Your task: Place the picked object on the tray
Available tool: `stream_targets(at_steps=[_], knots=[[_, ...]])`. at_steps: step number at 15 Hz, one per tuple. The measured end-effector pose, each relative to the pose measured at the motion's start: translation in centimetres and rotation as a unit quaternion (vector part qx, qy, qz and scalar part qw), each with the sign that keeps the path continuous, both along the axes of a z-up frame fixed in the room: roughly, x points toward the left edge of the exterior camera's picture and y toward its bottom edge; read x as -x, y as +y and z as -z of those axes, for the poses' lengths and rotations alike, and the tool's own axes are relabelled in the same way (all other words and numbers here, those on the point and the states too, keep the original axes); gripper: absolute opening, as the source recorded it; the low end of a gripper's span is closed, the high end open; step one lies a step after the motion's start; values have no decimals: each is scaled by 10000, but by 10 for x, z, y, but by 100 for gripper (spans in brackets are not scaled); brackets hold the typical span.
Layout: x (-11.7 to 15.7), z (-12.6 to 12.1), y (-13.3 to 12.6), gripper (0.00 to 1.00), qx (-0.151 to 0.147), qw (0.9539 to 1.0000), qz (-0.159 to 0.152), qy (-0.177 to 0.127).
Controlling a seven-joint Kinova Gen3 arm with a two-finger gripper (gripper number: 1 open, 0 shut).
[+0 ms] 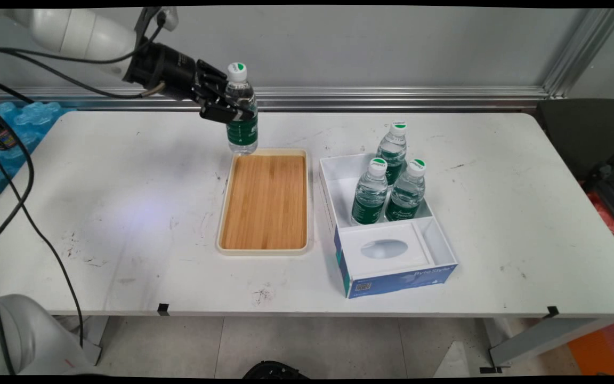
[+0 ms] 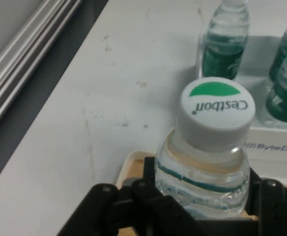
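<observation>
My black gripper (image 1: 228, 104) is shut on a clear water bottle (image 1: 241, 114) with a green label and a white cap, holding it upright by the shoulder. The bottle hangs over the far left corner of a wooden tray (image 1: 265, 201) with a cream rim. In the hand view the held bottle (image 2: 207, 162) fills the lower middle, with the fingers (image 2: 261, 196) pressed on both sides and the tray's corner (image 2: 128, 164) just below. Three more bottles of the same kind (image 1: 392, 184) stand in the far compartment of a white box (image 1: 339, 184) right of the tray.
The box has a blue front face (image 1: 400, 280) and a near compartment with an oval hollow (image 1: 384, 248). Black cables (image 1: 14, 176) hang down on the left. An aluminium rail (image 1: 392, 96) runs along the table's far edge. Blue packaged goods (image 1: 19, 120) lie beyond the far left corner.
</observation>
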State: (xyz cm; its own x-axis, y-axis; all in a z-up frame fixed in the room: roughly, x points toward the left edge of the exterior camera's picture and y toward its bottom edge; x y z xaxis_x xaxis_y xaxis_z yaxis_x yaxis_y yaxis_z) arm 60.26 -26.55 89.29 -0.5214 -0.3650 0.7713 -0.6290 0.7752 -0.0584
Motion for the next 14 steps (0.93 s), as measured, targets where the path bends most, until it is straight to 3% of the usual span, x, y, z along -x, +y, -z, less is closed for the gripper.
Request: stream_targets(at_steps=[14], knots=[[11,78,-33,0,100,9998,-4,168]])
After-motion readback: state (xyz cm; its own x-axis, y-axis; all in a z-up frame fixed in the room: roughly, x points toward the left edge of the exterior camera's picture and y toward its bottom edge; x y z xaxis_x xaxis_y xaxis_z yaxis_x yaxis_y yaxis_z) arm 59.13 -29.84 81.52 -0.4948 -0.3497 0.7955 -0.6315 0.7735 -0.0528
